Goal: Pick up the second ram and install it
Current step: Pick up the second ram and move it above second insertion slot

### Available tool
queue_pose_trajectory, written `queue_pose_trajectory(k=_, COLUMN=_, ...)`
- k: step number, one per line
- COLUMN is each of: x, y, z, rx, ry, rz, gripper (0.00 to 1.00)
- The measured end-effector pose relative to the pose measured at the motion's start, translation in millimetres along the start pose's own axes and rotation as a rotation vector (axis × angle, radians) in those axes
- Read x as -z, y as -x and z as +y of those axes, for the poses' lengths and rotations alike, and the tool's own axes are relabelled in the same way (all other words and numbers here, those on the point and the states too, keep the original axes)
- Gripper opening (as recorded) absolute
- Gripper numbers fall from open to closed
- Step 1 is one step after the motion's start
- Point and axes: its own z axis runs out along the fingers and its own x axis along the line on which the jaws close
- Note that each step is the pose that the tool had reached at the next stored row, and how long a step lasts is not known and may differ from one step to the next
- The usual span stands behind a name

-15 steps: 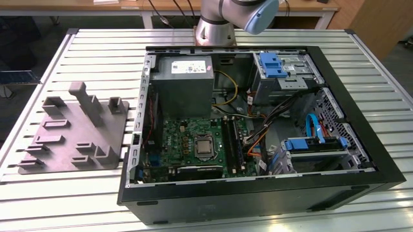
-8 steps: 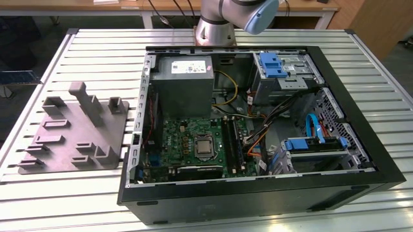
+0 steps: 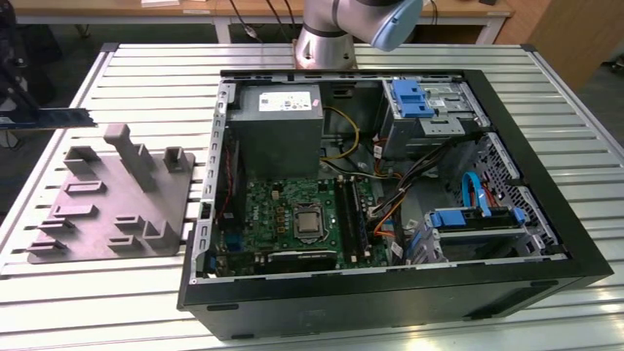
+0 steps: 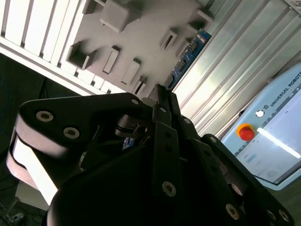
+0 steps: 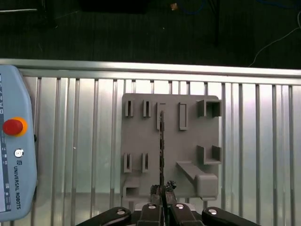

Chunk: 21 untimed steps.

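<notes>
Exterior view, upper left: second ram (image 3: 58,118) hangs over grey holder (image 3: 98,219), end effector (image 5: 162,190) clenched on it in first wrist view; seating in green board (image 3: 278,212) not yet done.

The silver-grey jointed robot arm (image 3: 326,40), with a pale blue cap on one joint, stands upright at its base in the exterior view. In the first wrist view its black metal gripper (image 5: 162,189) points down, fingers pinched tight on the second ram (image 5: 161,141), a long, thin dark memory stick seen edge-on.
</notes>
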Motion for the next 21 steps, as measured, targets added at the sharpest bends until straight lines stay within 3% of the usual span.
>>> queue_pose_trajectory(k=21, x=-1.4, y=-0.7, z=-95.7, rx=0.000, ry=0.0011, rz=0.0011, gripper=0.14)
